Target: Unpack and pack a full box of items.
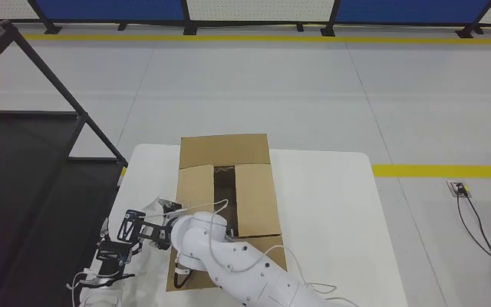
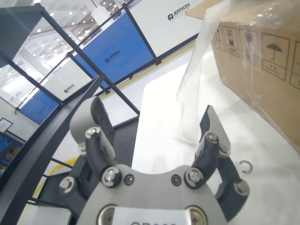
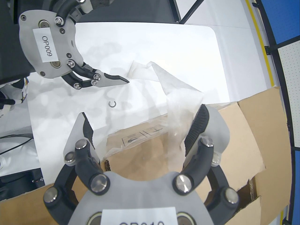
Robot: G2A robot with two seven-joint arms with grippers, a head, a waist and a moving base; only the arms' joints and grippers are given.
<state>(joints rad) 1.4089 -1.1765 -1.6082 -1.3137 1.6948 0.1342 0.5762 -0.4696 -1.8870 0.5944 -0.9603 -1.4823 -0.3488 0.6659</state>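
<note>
A brown cardboard box stands on the white table, its top flaps partly apart. A strip of clear tape hangs from the box's edge down to the table beside it. My left gripper is open low over the table beside the box, with the tape's lower end right by one finger. My right gripper is open above the box's side edge. The tape runs past one of its pads. The left gripper lies beyond it, its fingertip close to the tape's crumpled end.
A small metal C-shaped ring lies loose on the table between the grippers and the box. A black metal rack stands right beside the table's left edge. To the right of the box the table top is bare. Cables trail at the table's near edge.
</note>
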